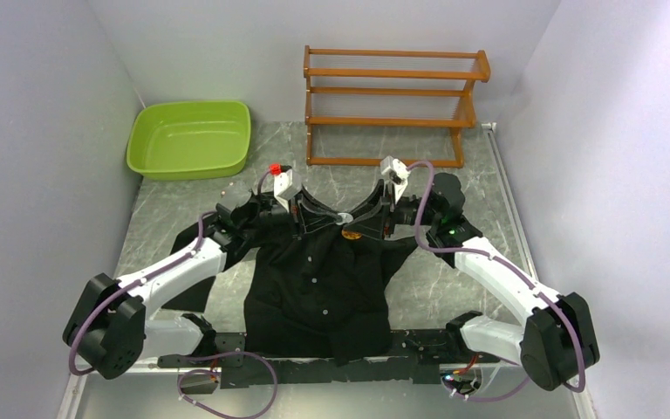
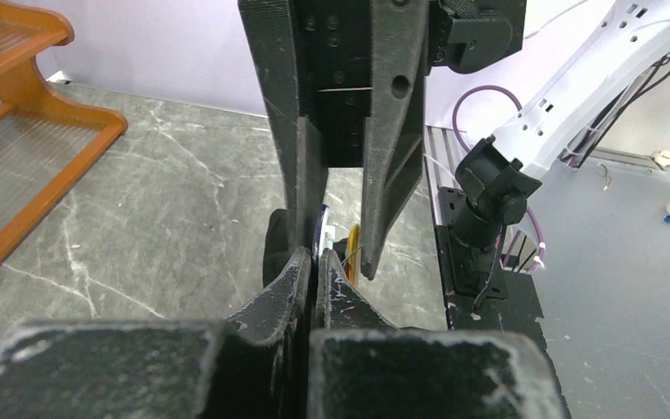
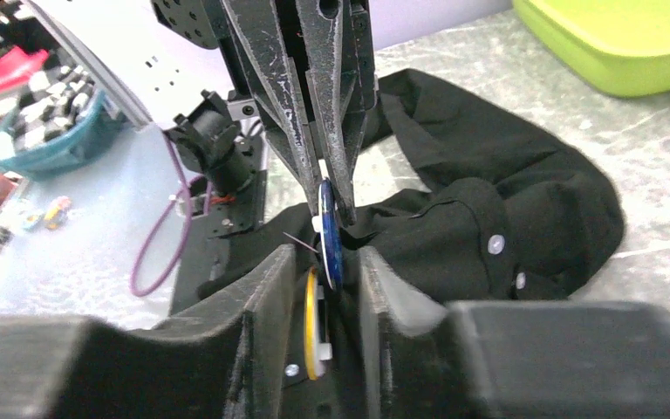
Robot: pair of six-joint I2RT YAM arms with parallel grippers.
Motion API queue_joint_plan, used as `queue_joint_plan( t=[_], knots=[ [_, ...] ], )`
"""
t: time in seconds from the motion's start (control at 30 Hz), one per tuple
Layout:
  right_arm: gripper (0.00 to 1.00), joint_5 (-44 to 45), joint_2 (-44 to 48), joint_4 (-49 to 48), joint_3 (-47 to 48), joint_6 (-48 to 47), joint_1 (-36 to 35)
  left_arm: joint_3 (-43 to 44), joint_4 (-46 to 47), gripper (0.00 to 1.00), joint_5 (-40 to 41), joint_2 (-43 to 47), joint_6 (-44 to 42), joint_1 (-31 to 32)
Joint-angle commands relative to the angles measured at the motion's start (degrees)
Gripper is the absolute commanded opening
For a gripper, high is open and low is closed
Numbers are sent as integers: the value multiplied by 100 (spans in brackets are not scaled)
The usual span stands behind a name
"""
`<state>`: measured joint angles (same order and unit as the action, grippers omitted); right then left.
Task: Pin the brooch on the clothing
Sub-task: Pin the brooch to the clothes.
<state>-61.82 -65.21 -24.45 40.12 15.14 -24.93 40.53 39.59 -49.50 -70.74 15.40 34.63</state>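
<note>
Where both arms meet above the clothing [image 1: 323, 279], the brooch [image 3: 314, 321] stands edge-on: small, light, rigid (probably slippery on its glossy face). Left gripper [image 2: 314, 264] pinched tight on its blue part [image 3: 331, 240]. Right gripper [image 3: 327, 256] narrowly parted around the amber half. Best taken by the rim.

One black shirt [image 1: 318, 288], one brooch [image 3: 331, 240], one green basin [image 1: 194, 140], one wooden rack [image 1: 390, 74] and two claws, a left claw [image 2: 314, 262] and a right claw [image 3: 324, 262], over one surface [image 1: 153, 218].
</note>
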Motion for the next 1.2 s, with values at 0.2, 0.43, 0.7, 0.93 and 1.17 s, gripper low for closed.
queue_joint_plan(
  t=[0.2,0.43,0.7,0.93,1.17],
  knots=[
    [78,564,625,-399,-308,-93,-14,-106,598,3,4,415,383,-9],
    [95,742,984,-223,-414,-291,-6,-122,863,3,-221,440,479,-6],
    [88,77,809,-728,-335,31,-42,-145,1384,3,-498,365,729,-9],
    [65,-9,492,-1049,-63,271,-267,-107,1402,2,-560,335,780,-9],
    [68,160,289,-1215,75,394,-478,-89,919,3,-405,505,510,-9]
  ],
)
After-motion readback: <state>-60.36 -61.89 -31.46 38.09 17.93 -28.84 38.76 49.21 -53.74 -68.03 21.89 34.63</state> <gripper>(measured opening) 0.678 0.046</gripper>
